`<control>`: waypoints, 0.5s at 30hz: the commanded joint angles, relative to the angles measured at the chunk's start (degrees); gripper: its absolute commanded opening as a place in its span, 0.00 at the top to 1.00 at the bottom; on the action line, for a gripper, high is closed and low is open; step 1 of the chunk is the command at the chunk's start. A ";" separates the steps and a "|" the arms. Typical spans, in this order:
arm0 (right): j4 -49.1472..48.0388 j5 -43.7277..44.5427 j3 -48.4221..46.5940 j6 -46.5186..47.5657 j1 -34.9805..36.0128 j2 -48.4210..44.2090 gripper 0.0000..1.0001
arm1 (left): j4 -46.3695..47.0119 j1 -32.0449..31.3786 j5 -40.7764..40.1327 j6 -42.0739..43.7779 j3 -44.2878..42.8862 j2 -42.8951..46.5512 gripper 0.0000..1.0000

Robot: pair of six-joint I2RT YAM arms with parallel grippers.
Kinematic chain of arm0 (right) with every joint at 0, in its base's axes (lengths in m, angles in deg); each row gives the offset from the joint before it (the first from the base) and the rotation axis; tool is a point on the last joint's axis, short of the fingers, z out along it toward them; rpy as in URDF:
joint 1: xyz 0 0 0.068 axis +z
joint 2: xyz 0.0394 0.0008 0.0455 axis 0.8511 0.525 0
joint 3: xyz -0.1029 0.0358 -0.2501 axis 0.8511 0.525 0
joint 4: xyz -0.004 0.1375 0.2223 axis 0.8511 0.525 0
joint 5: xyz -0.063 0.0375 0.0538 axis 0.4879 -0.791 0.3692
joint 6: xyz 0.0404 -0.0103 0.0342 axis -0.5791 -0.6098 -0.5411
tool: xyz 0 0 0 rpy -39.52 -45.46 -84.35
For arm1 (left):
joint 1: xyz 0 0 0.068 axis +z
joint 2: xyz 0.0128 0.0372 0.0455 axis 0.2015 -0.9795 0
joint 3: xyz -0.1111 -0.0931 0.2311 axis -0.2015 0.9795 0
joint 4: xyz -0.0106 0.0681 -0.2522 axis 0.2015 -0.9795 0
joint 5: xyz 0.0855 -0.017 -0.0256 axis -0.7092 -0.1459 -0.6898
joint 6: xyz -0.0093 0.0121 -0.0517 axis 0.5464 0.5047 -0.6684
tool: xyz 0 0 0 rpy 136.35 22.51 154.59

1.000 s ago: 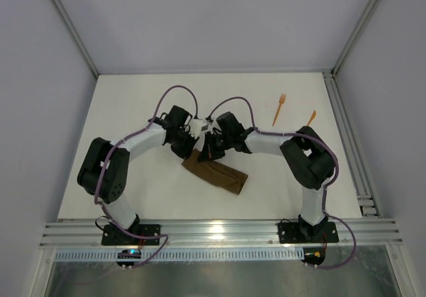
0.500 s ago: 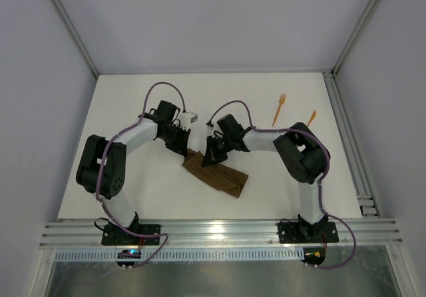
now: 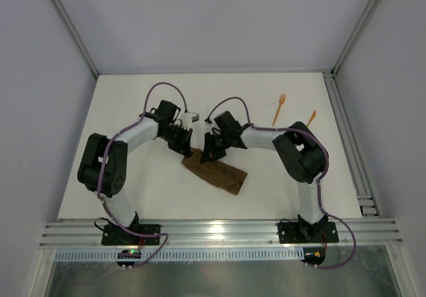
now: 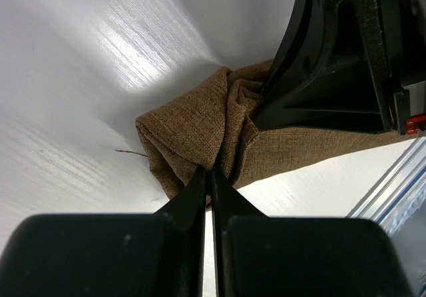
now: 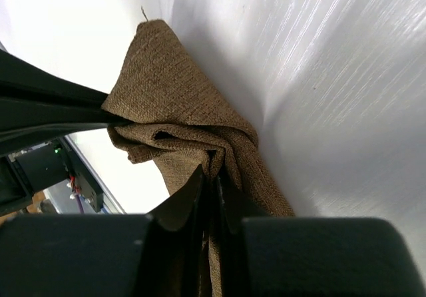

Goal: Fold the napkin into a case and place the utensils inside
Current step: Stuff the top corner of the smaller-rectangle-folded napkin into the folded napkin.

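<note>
The dark brown napkin (image 3: 216, 172) lies folded as a slanted strip on the white table, between the two arms. My left gripper (image 3: 188, 149) is shut on the strip's far-left end; the left wrist view shows cloth (image 4: 200, 124) pinched between the fingertips. My right gripper (image 3: 208, 155) is shut on the same end from the right; the right wrist view shows bunched cloth (image 5: 180, 104) between its fingers. That end is lifted and crumpled. The two orange utensils lie at the far right: the fork (image 3: 278, 110) and the pointed piece (image 3: 311, 118).
An aluminium rail (image 3: 346, 130) runs along the table's right edge and another (image 3: 219, 232) along the near edge. Grey walls close in the back and sides. The two wrists sit very close together over the napkin's end.
Both grippers have moved only slightly, the right one downward, and the napkin's end looks much as it did. The left arm's elbow has hardly changed its bend since a second ago.
</note>
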 commanded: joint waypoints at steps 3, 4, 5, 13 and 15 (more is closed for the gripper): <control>2.38 4.00 -3.58 1.89 -0.22 -0.24 0.85 | -0.91 -0.05 1.36 0.18 -1.69 0.36 0.89; 2.29 3.82 -3.58 2.06 -0.31 0.20 0.85 | -0.91 -0.05 1.36 0.18 -1.69 0.71 0.86; 2.29 3.56 -3.41 2.06 -0.31 0.38 0.87 | -0.83 0.04 2.06 0.26 -1.69 1.67 0.80; 0.45 2.85 -2.71 1.80 -0.40 1.88 0.97 | -3.28 1.71 5.93 2.55 -4.33 2.30 0.62; 0.18 3.03 -2.62 1.71 -0.40 2.05 0.97 | -3.81 1.62 6.28 2.90 -3.98 0.28 0.61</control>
